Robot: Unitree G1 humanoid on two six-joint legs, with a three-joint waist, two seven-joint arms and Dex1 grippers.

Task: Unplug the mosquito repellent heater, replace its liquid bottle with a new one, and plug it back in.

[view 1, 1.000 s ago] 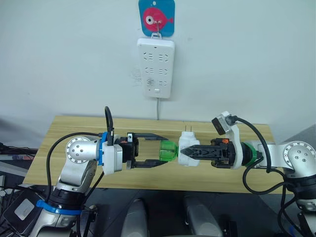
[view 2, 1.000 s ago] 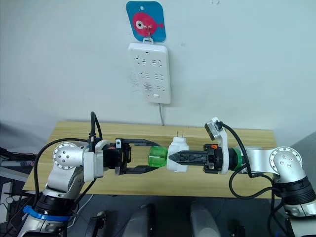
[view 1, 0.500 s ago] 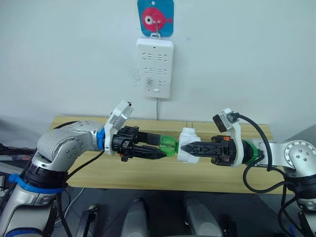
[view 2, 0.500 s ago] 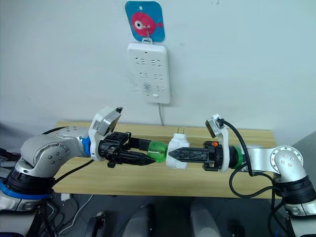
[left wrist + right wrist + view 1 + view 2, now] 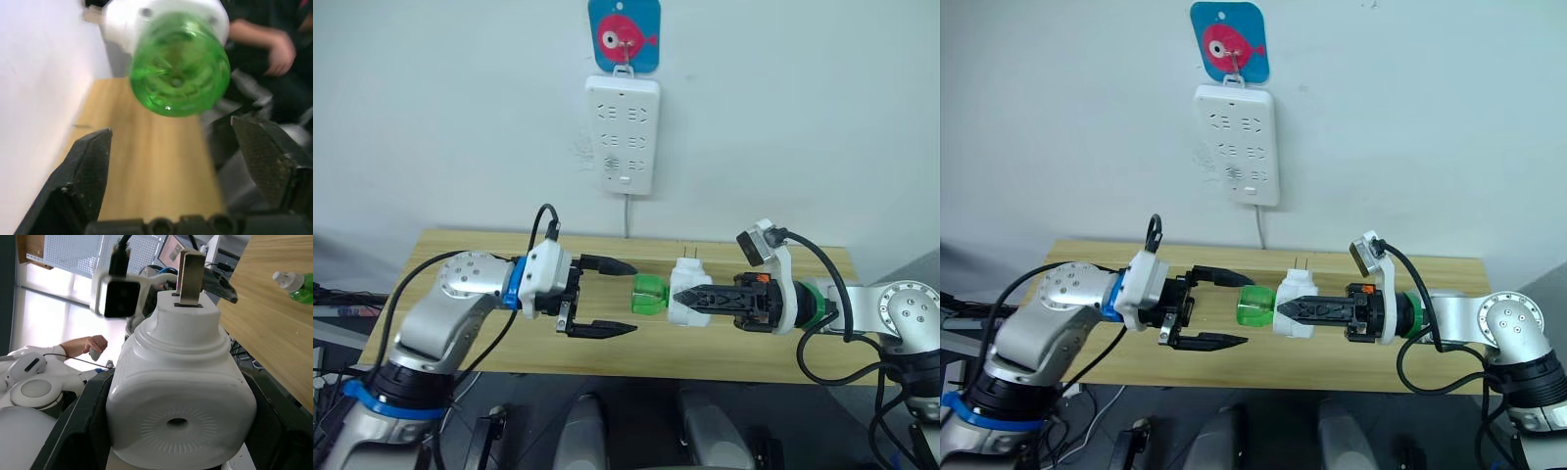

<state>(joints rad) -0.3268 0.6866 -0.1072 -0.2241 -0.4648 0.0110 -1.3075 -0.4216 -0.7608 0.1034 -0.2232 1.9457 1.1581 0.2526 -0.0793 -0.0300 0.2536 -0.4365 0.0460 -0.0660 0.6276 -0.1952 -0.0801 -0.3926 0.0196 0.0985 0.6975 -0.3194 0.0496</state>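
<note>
The white mosquito repellent heater [image 5: 686,295] is held in the air over the table, prongs up, with my right gripper [image 5: 678,297] shut on it. Its liquid bottle [image 5: 649,294], translucent green, sticks out sideways from the heater toward my left gripper [image 5: 619,297]. That gripper is open, one finger above and one below, just short of the bottle's base [image 5: 178,63] and not touching it. The new one [image 5: 293,283], green with a white cap, stands on the table in the right wrist view.
A white power strip [image 5: 623,134] hangs on the wall under a blue fish hook [image 5: 624,35], its cord dropping behind the wooden table [image 5: 460,257]. A person's hand [image 5: 279,48] shows beyond the table.
About a second ago my left gripper was shut on the green bottle; it has since opened, turned at the wrist and drawn back a little to the left. The bottle stays in the heater.
</note>
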